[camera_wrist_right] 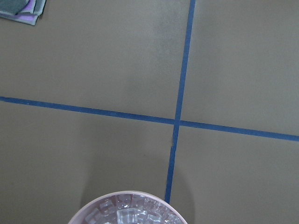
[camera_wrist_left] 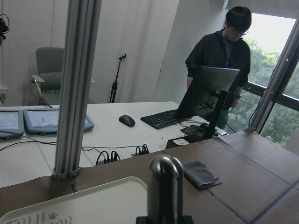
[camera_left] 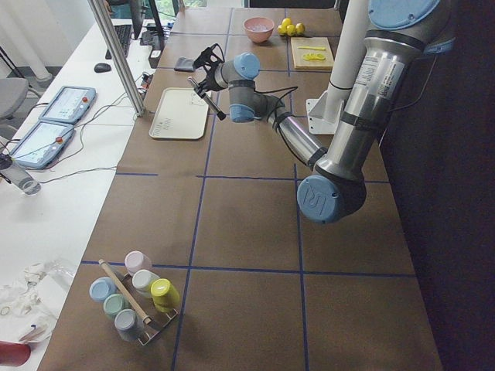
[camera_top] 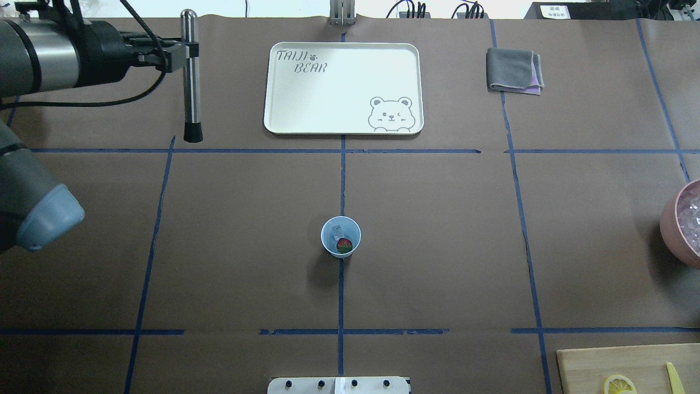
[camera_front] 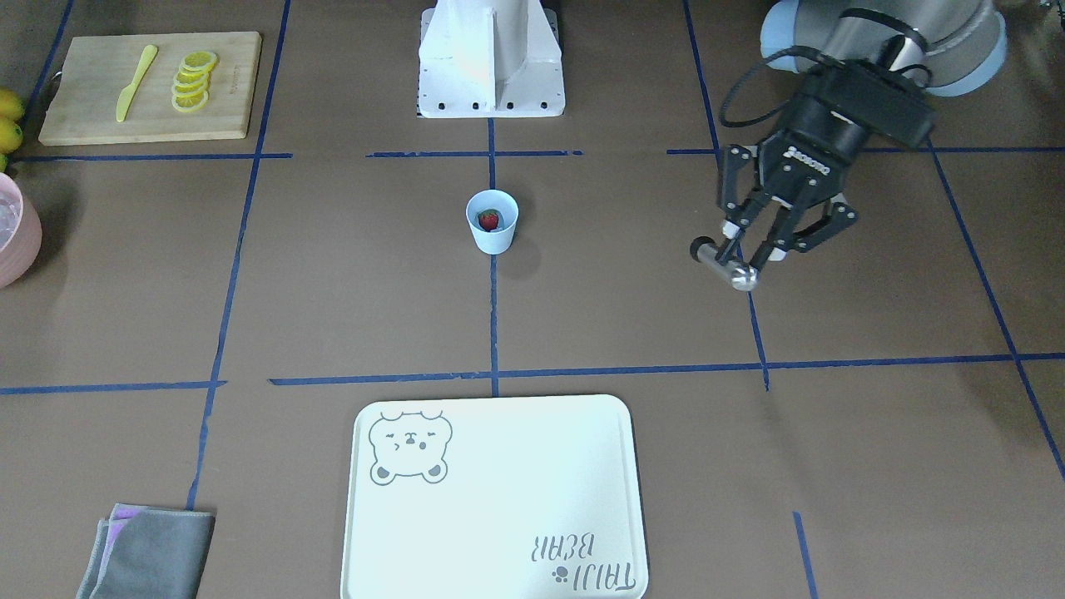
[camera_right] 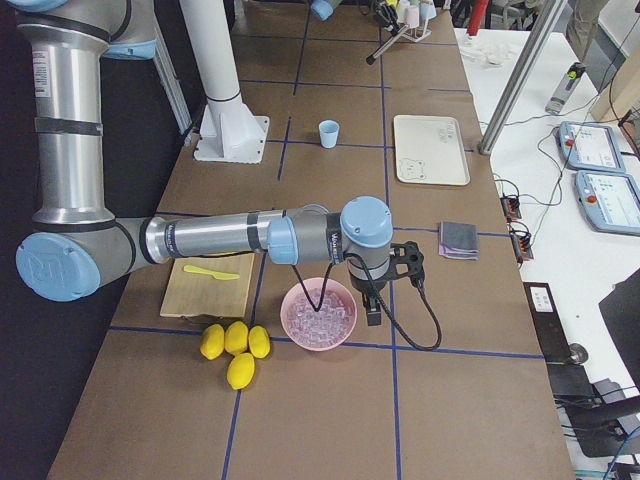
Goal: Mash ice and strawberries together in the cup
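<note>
Brown paper taped into blue squares covers the table (camera_top: 437, 246), and the risks here lie mostly with the small blue cup (camera_top: 340, 236). It stands alone and unheld, well apart from the left gripper (camera_front: 751, 249), off to that gripper's right and lower down. The left gripper's fingers are closed around the shaft of a steel muddler (camera_top: 190, 82), which it holds up in the air with the black tip free. Inside the cup, the strawberry (camera_top: 344, 245) lies against the wall, beside what looks like a chunk of ice (camera_top: 336, 232), though the view is too small to be sure. The cup looks light, so a push landing off-centre on its rim or wall could tip it or send it sliding. The smooth shaft might also slip through the fingers under load. Hard ice could skid from beneath the tip and jump out. The right gripper (camera_right: 378, 300) hangs just beside the pink bowl (camera_right: 318, 346) of ice, far from the cup. It is open, and from there it gives the cup no bracing.
</note>
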Robot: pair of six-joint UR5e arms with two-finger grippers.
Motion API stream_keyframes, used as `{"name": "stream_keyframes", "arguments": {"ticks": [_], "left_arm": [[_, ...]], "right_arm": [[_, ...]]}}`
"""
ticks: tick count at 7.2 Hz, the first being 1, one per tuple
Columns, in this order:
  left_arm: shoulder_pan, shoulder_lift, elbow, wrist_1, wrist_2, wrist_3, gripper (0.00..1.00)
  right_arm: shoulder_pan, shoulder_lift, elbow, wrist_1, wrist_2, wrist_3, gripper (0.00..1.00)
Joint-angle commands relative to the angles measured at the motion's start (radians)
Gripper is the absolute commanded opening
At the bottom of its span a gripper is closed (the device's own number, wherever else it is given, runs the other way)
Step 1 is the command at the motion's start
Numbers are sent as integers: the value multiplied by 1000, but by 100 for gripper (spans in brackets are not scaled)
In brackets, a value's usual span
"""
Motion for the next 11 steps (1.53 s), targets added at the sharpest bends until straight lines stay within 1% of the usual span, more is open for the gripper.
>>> {"name": "stream_keyframes", "arguments": {"ticks": [1,2,3,4,5,6,7,8,9,11], "left_arm": [[-150,18,-9,308,-255,17,0],[-154,74,-9,372,-291,34,0],[-160,146,0,376,-346,63,0],[-163,229,3,377,-357,95,0],[-181,286,3,414,-371,159,0],[-204,289,0,560,-372,283,0],[-208,288,13,669,-366,392,0],[-209,299,58,694,-371,440,0],[-209,321,116,693,-375,486,0],[-221,323,241,684,-400,522,0]], "right_arm": [[0,0,-1,-1,10,3,99],[0,0,-1,-1,13,3,99],[0,0,-3,-3,11,2,99],[0,0,-10,-1,4,2,99],[0,0,-11,-1,1,0,99],[0,-3,-11,-1,-1,0,99],[0,-3,-14,-1,-1,0,99],[0,-3,-18,-1,1,0,99],[0,-1,-27,0,-1,0,99],[-2,-1,-38,0,2,3,99]]}}
